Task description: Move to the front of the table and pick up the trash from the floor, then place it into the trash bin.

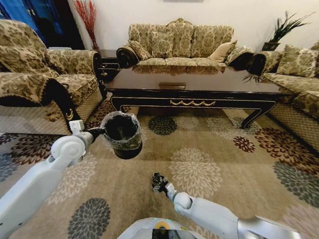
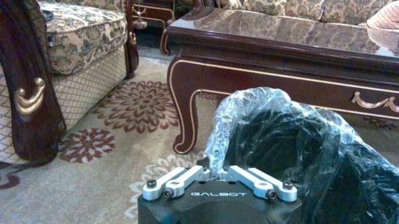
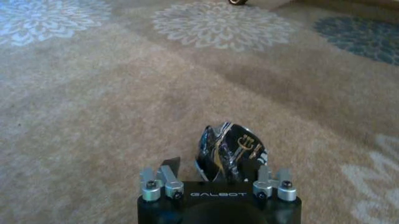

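Left pincer (image 1: 97, 132) — pressed together on the bagged rim of the trash bin (image 1: 122, 134), holding the small black bin clear of the floor, above the flowered carpet (image 1: 209, 149) and in front of the left end of the table (image 1: 199, 82). The left wrist view shows the crinkled clear plastic bag (image 2: 268, 116) bunched just beyond the fingers (image 2: 177, 183), with the surface's curved, gold-trimmed leg (image 2: 184, 116) close behind. Right pincer (image 1: 158, 182) — held low over the carpet nearer the robot, well apart from the bin, open and closing on a crumpled dark piece of trash (image 3: 229, 149) with a shiny wrapper-like skin. The table's glossy top reflects the patterned sofa (image 1: 179, 42) behind it; an armchair (image 1: 45, 74) stands beyond its left end.
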{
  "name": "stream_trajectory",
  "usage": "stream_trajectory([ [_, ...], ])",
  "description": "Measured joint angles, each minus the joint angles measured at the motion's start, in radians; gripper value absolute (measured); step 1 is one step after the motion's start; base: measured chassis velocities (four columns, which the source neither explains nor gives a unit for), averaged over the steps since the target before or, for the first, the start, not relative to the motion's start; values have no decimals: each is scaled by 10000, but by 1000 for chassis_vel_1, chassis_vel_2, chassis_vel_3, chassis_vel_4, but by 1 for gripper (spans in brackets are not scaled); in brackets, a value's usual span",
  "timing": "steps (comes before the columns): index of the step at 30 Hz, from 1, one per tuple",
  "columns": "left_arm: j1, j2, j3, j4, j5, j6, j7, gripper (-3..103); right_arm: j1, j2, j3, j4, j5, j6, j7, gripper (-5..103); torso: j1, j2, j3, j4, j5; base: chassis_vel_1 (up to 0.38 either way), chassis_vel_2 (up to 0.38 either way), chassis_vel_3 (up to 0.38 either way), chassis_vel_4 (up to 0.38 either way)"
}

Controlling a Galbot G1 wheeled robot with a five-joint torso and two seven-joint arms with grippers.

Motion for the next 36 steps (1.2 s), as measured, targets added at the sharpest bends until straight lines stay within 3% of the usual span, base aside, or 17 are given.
stream_trajectory([
  [3, 1, 2, 3, -9, 8, -8, 0, 3, -55, 5, 20, 1, -12, 4, 0, 64, 0, 0, 0, 0, 0, 0, 0, 0, 0],
  [4, 2, 3, 10, -15, 9, -12, 0, 3, -88, 14, 38, -3, -18, 14, 0, 53, 0, 0, 0, 0, 0, 0, 0, 0, 0],
  [8, 0, -7, 53, -8, 36, -21, 0, 3, -115, 22, 90, -16, -59, 64, -2, 47, 0, 0, 0, 0, 0, 0, 0, 0, 0],
  [10, -5, -30, 77, -4, 44, -23, 0, 3, -106, 23, 114, -16, -71, 105, -4, 32, 0, 0, 0, 0, 0, 0, 0, 0, 0],
  [13, -8, -44, 106, -5, 47, -23, 0, 3, -86, 17, 163, -8, -104, 168, -6, 26, 0, 0, -1, 0, 0, 0, 0, 0, 0],
  [14, -8, -46, 112, -5, 50, -23, 0, 3, -83, -5, 229, 24, -135, 230, -6, 18, 0, 0, -2, 0, -1, 0, 0, 0, 0],
  [20, 10, -47, 136, 7, 75, -23, 0, 3, -179, 32, 1027, 394, 89, 807, 49, 15, 0, 0, -1, -1, 3, 0, 0, 0, 0],
  [28, 230, -242, 511, -63, 370, 37, 2, 3, 895, -48, 3409, 996, 761, 1331, -33, 15, 0, 0, 0, 0, -1, 0, 0, 0, 0],
  [34, 224, -339, 750, 2, 500, 70, 52, 3, 1862, 21, 4141, 1035, 1535, 2565, -559, 15, 0, 0, 0, 0, 0, 0, 0, 0, 0],
  [36, 215, -376, 828, 49, 537, 81, 100, 3, 2181, 204, 4211, 1101, 1807, 3257, -1157, 15, 1, 0, 0, -2, 0, 0, 0, 0, 0],
])
